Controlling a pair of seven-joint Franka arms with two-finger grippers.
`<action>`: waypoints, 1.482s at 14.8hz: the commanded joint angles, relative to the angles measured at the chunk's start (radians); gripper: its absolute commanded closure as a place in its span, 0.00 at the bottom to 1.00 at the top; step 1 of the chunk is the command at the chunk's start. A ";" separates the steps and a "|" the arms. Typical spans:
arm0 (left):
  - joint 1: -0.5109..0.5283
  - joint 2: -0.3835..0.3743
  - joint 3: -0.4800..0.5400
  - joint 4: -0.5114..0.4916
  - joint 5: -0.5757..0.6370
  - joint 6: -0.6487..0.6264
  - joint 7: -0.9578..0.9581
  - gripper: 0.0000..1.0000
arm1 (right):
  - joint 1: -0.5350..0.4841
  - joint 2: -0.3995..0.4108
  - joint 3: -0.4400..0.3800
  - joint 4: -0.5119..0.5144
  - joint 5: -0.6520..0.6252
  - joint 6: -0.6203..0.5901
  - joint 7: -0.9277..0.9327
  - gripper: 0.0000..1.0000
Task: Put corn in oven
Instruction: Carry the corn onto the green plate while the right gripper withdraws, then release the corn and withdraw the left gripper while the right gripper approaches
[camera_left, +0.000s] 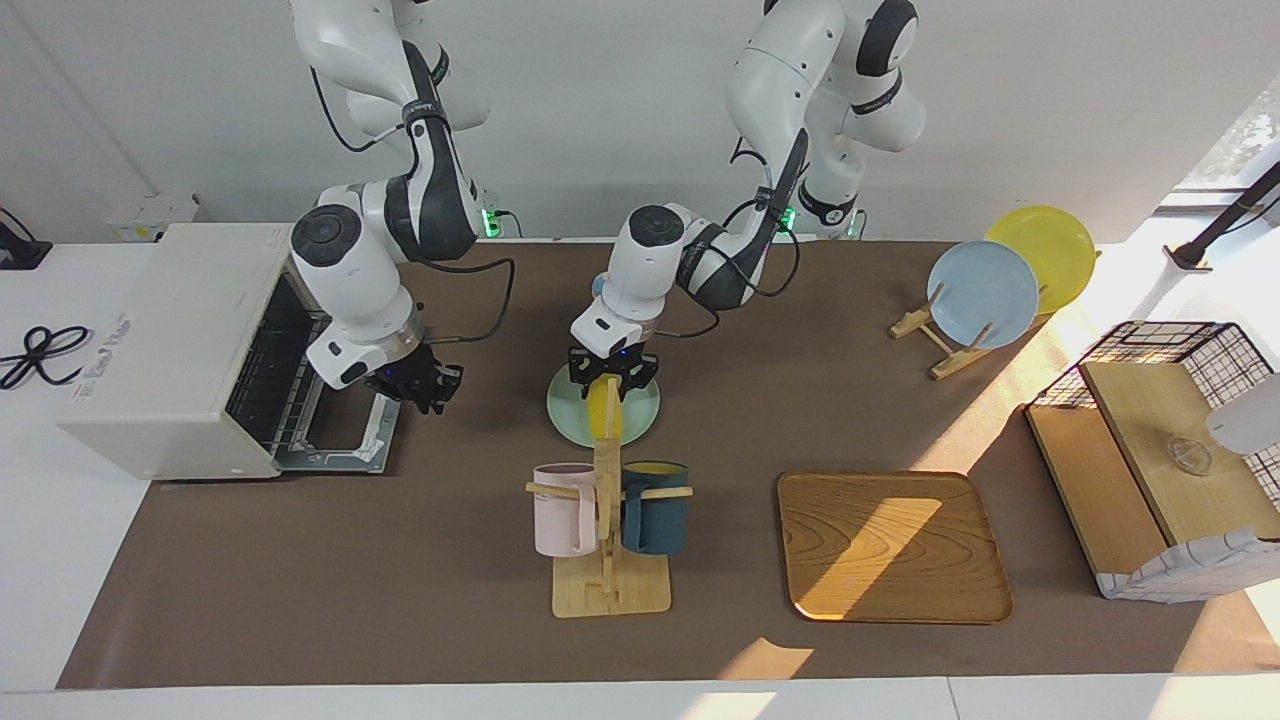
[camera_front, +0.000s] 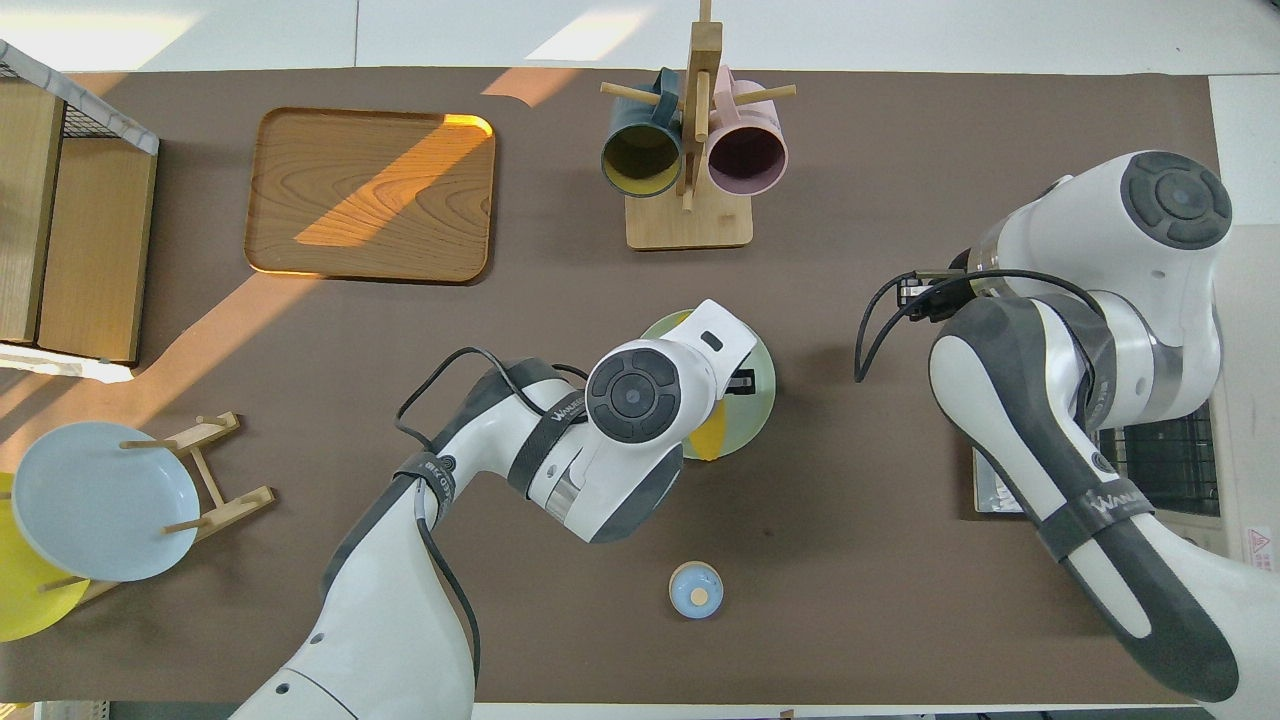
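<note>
Altogether: one corn (camera_left: 602, 409) cob, lying on the green plate (camera_left: 640, 415), under the left gripper (camera_left: 612, 371) fingers, whose hold on it I cannot tell; one oven (camera_left: 180, 345) with door down, the right gripper (camera_left: 425, 383) over that door's edge, its fingers unreadable. Two mugs (camera_left: 563, 508) hang on one rack; two plates (camera_left: 983, 293) stand in another. One wooden tray (camera_left: 892, 546), one bell (camera_front: 695, 589), one basket (camera_left: 1165, 455). Brown mat (camera_left: 400, 580), white wall.
</note>
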 joint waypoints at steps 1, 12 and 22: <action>0.007 -0.060 0.018 -0.003 0.018 -0.076 0.006 0.00 | 0.001 0.034 -0.002 0.047 -0.014 -0.023 -0.012 0.68; 0.503 -0.364 0.024 0.112 0.031 -0.638 0.475 0.00 | 0.326 0.300 -0.002 0.443 -0.065 -0.176 0.371 0.47; 0.617 -0.502 0.024 0.065 0.103 -0.862 0.604 0.00 | 0.483 0.295 0.003 0.284 -0.046 0.078 0.560 0.56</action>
